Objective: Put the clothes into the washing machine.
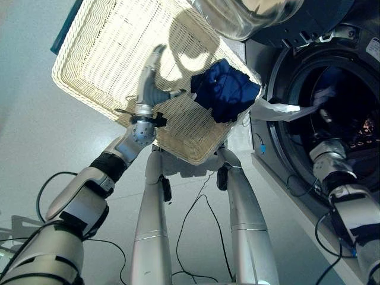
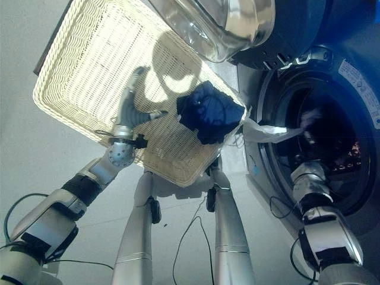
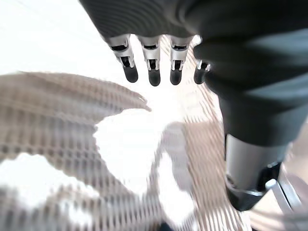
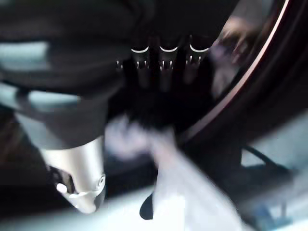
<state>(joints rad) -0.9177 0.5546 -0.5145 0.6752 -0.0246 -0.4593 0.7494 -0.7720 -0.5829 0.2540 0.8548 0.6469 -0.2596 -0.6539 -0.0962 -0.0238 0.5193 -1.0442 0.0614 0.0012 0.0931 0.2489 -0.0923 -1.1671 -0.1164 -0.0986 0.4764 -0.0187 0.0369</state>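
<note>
Right hand (image 1: 323,116) inside washer (image 1: 332,89), fingers open, white cloth (image 1: 279,111) trailing over rim. Blue clothes (image 1: 224,89) in basket (image 1: 101,53). Left hand (image 1: 151,89) fingers spread. I judge risk: cloth snags, slides out.

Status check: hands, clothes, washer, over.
Left hand open over wicker basket. Right hand inside washer drum with white garment. Blue garment in basket.

We see a pale, smooth floor (image 1: 35,119) under strong light. Near the floor's far edge lies a dark teal strip (image 1: 64,32). The floor looks glossy and plain.
</note>
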